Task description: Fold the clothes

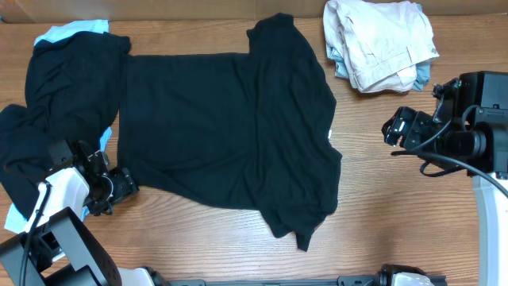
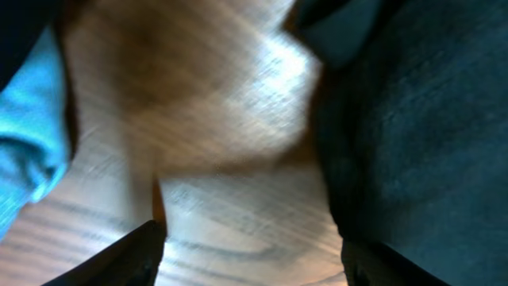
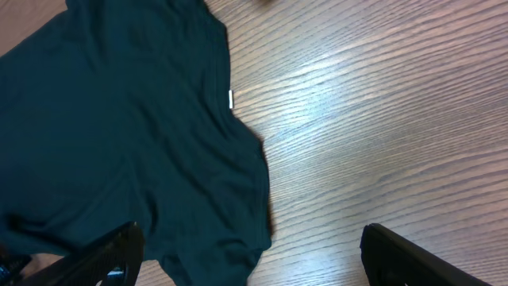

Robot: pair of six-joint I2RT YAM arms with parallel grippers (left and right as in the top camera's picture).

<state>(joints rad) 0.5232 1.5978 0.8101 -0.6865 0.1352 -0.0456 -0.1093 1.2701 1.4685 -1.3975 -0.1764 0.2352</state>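
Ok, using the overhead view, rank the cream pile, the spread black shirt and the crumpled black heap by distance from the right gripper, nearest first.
From the right gripper:
1. Cream pile, back right.
2. Spread black shirt, centre.
3. Crumpled black heap, far left.

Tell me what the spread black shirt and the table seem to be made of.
Black shirt: soft matte knit, probably cotton jersey; it lies limp with shallow wrinkles. Table: wood or wood-look laminate, slight sheen; grain lines and glare show.
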